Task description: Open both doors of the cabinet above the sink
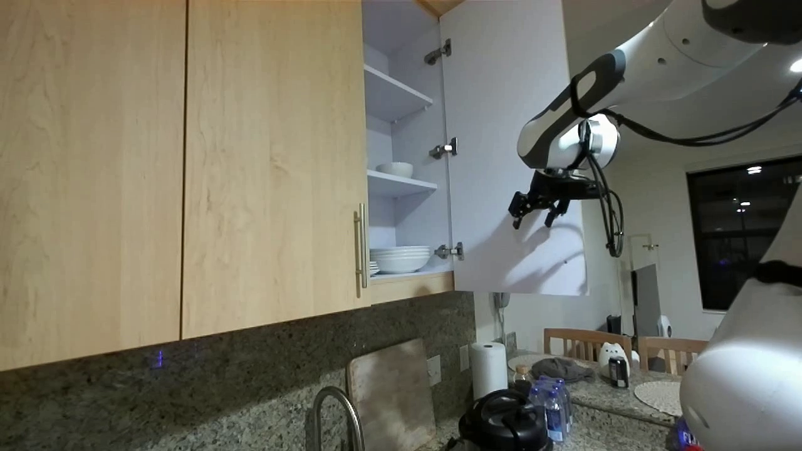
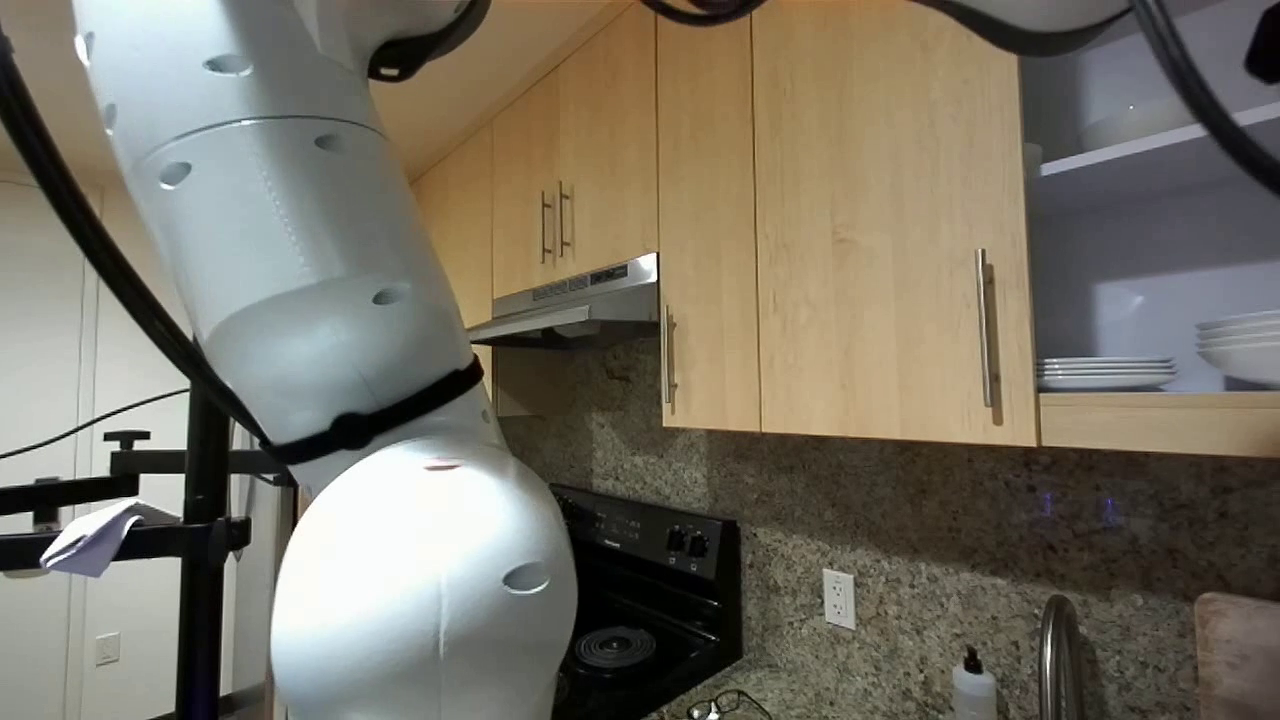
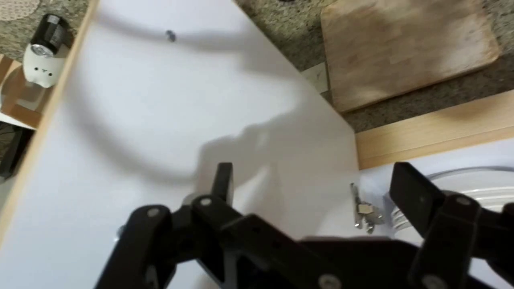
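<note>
My gripper (image 3: 313, 175)'s spread wide, gripping nothing, by the open door (image 1: 501, 106) of the cabinet (image 1: 413, 287) above the faucet (image 2: 1060, 640). Wrist cam gets me one hinge (image 3: 364, 209); an exterior view has three, plus the one shut door (image 1: 276, 156). Stove (image 2: 655, 595) only shows in an exterior view.

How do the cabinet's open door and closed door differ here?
The open door is swung out, while the closed door lies shut on the cabinet. The open door shows its white inner face and hinges; the closed door shows light maple and a vertical bar handle. Both are tall, flat slabs.
</note>
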`<move>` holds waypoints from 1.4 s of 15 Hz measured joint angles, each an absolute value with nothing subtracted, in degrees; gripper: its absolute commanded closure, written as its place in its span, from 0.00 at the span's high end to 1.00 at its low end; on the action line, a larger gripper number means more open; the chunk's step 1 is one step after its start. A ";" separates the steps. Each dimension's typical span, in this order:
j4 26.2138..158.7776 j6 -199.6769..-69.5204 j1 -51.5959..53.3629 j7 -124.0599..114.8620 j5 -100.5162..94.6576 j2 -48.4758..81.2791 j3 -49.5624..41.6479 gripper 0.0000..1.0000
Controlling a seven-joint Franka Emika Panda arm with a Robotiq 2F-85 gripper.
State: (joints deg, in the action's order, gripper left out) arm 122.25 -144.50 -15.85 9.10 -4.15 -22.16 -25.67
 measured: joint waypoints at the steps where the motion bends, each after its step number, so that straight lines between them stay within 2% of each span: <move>1: 123.97 -143.89 -15.04 9.38 -3.70 -23.38 -25.02 1.00; 9: 135.04 -143.80 -9.90 9.21 -2.93 -31.95 -16.86 1.00; 13: 136.84 -149.94 -5.02 9.26 -2.82 -32.54 -15.07 1.00; 17: 136.48 -155.96 0.39 11.32 -1.98 -31.80 -15.46 1.00; 21: 132.76 -156.29 10.67 23.38 4.30 -29.66 -21.76 1.00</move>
